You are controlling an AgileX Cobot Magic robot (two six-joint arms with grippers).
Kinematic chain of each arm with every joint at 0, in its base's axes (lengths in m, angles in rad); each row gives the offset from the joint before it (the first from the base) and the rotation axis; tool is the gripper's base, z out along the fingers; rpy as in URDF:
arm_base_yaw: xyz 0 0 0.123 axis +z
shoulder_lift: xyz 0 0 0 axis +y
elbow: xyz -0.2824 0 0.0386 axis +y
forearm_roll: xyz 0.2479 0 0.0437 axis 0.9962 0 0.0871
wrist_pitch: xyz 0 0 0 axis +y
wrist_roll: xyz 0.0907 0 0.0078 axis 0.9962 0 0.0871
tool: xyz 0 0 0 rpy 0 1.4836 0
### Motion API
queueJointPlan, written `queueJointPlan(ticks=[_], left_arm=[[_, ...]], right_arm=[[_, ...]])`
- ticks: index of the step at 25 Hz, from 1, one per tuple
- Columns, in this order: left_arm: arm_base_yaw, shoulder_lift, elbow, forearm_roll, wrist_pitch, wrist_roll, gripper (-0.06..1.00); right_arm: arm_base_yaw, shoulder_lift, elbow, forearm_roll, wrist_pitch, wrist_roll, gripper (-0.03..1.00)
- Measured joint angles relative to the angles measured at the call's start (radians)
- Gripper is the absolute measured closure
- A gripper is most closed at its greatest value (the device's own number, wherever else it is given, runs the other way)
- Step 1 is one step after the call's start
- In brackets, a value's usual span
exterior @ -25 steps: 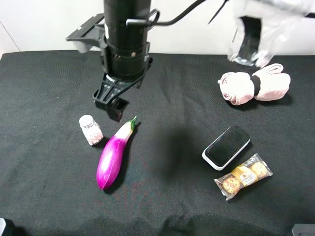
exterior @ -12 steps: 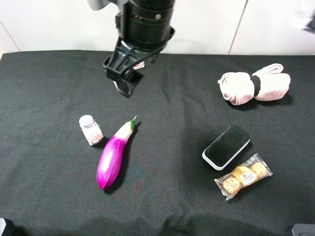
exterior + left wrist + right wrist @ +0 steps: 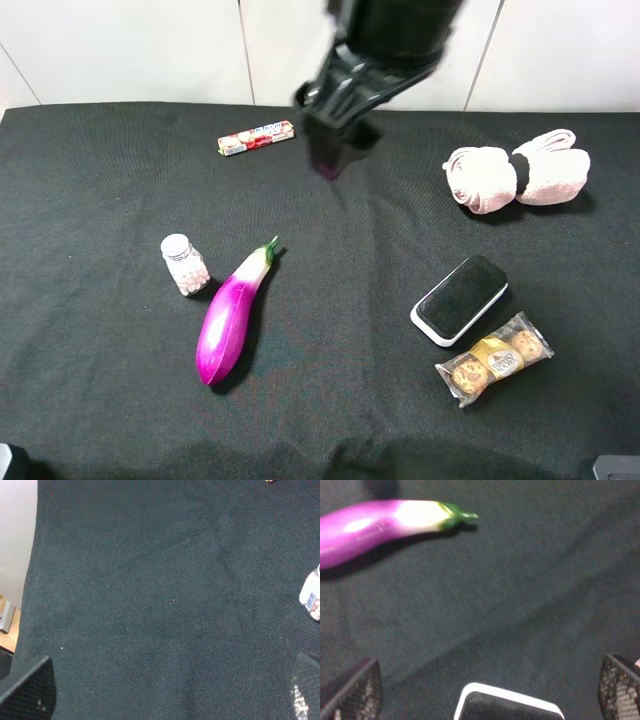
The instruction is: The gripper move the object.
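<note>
Since the earlier frames the black arm has swung away from the bottle, up and toward the far right of the cloth, uncovering a candy roll (image 3: 257,137) that it had hidden.

From the high camera, the right gripper (image 3: 335,150) hangs over the far edge of the black cloth (image 3: 90,400), its fingers blurred, so whether they are parted cannot be told here. The bottle (image 3: 184,264) stands upright well away from it, toward the near left, just beside the stem end of the eggplant (image 3: 231,317). On the gripper's other side lie a rolled pink towel (image 3: 515,177), a phone (image 3: 459,299) and a pack of cookies (image 3: 495,359). There is one of each: six things in all.

The bottle looks light, stiff and smooth-sided, probably easy to tip or to squirt out of a pinch. A hold across the body just under the cap seems safest.

In the left wrist view, the left gripper's fingers (image 3: 27,685) stand wide apart with bare cloth between them; the bottle (image 3: 312,594) peeks in at the frame's edge.

In the right wrist view, the right gripper's fingers (image 3: 352,687) are spread wide and hold nothing; the eggplant (image 3: 385,522) and the phone (image 3: 507,705) show beyond them.
</note>
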Motion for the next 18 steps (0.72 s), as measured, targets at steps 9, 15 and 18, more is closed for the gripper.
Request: queueJointPlan(ticks=[9, 15, 18], left_arm=[[0.000, 0.000, 0.000, 0.000, 0.000, 0.000, -0.05], [0.000, 0.000, 0.000, 0.000, 0.000, 0.000, -0.05], [0.000, 0.000, 0.000, 0.000, 0.000, 0.000, -0.05]], right_arm=[[-0.084, -0.227, 0.134, -0.005, 0.002, 0.020, 0.31], [-0.130, -0.353, 0.233, -0.019, 0.002, 0.038, 0.31], [-0.131, -0.412, 0.284, -0.038, 0.002, 0.059, 0.31]])
